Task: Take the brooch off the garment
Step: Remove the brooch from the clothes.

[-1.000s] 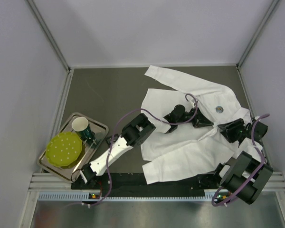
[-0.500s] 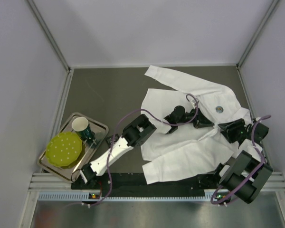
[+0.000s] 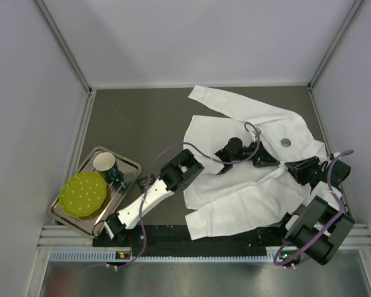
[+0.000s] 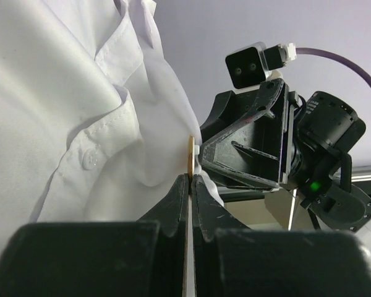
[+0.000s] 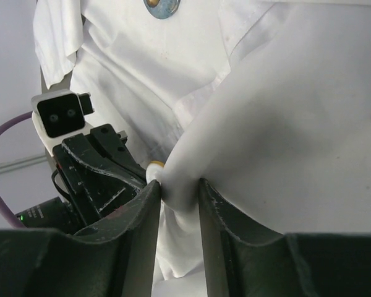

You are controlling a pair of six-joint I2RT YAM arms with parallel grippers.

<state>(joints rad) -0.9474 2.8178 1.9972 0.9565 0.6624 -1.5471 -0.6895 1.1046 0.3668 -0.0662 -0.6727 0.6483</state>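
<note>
**Right pincer (image 5: 180,183) closes around a fold of shirt (image 3: 235,198), with the brooch (image 3: 285,142) not yet off.**

The right pincer's fingers straddle a raised ridge of the white cloth and touch it on both sides, though whether they truly bite cannot be told. Nose to nose with it, the left pincer (image 4: 190,179) is pressed shut on a thin, gold-edged thing at the same ridge. Just beyond the pair, the round blue-and-gold brooch sits on the shirt's chest, untouched by either. The removal itself therefore appears wholly ahead, and only the bracing of the cloth looks under way. The shirt lies spread over the right half of the table (image 3: 142,117). Against the overhead view a second earlier, arms, shirt and brooch sit almost exactly as they did.
</note>
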